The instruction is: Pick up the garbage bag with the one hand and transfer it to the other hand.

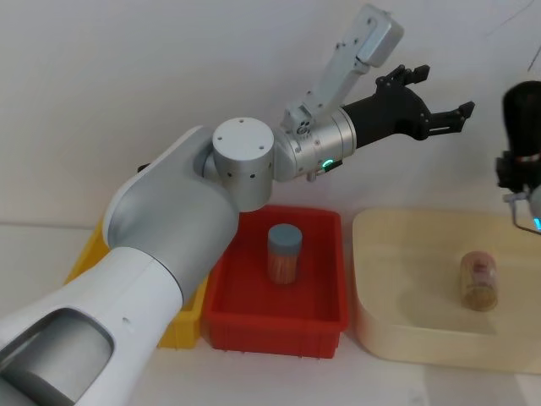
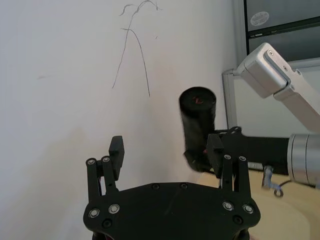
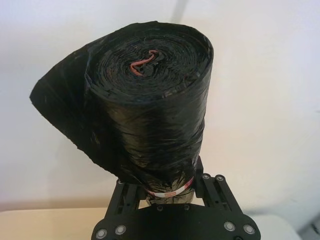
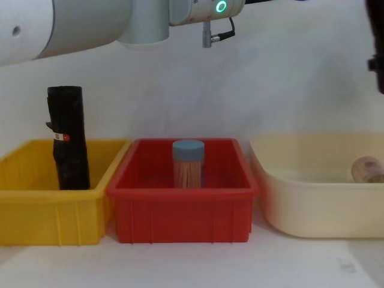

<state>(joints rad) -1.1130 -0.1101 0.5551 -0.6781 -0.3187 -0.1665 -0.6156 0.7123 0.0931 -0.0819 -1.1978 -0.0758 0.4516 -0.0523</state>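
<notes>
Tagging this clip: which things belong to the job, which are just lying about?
Job: garbage bag, right claw gripping it, open left claw.
Lying about: twin roll in yellow bin, blue-lidded jar in red bin, toppled jar in cream tub.

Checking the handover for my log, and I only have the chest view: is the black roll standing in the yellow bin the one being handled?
Observer: No. The garbage bag is clamped in the right gripper, gripped at its labelled end.
Operator: And the left gripper?
Observer: The left gripper is raised high, fingers open, holding nothing.
Operator: Is it touching the bag?
Observer: No. The head view shows a clear gap between them.
</notes>
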